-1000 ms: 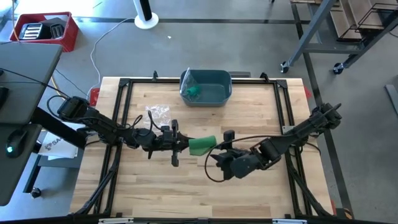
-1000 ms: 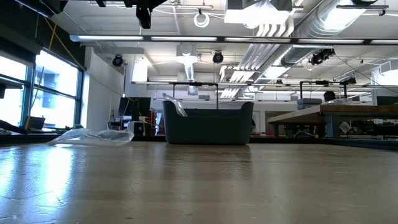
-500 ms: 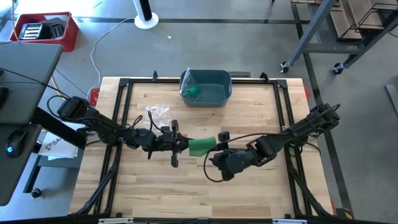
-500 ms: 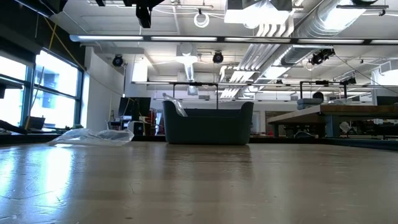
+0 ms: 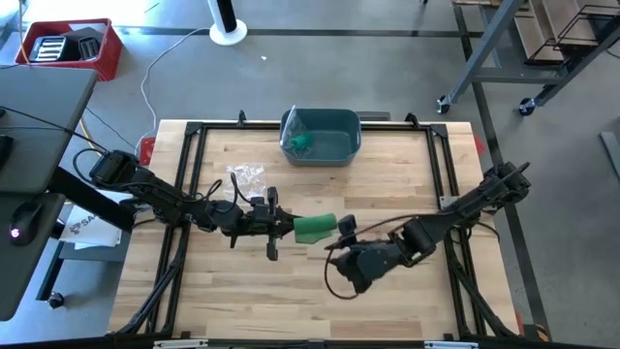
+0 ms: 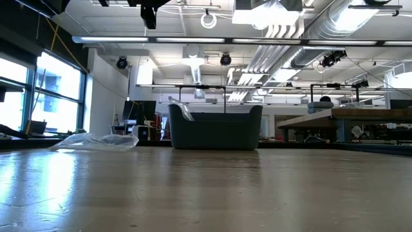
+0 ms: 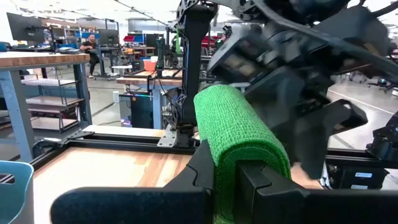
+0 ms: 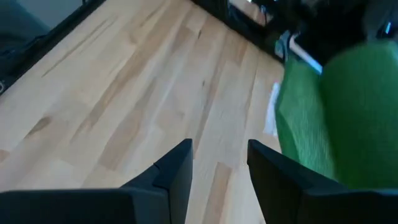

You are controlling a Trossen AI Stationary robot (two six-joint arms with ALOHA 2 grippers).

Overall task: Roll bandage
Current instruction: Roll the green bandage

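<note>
A green bandage roll hangs above the middle of the table, with my left gripper shut on its left end. In the left wrist view the roll stretches away from the fingers. My right gripper stands open just right of and nearer than the roll, tipped down toward the bare wood, with nothing between its fingers. The roll shows at the side of that view. In the high view my right gripper is beside the roll's right end. Neither gripper shows in the low view. My left gripper pinches the roll's near end between its two fingers. The fingers come in level from the table's left and lie along the roll. The roll sticks out level beyond the fingertips, toward the table's right, lifted clear of the table.
A dark blue-grey bin stands at the far middle edge with a green thing inside. A crumpled clear plastic wrapper lies left of centre. The bin and wrapper show far off in the low view. Bare wood lies near the front.
My right gripper has rolled and tipped at the wrist beside the bandage's right end, staying in about the same place and open. My left gripper and the roll have kept still.
</note>
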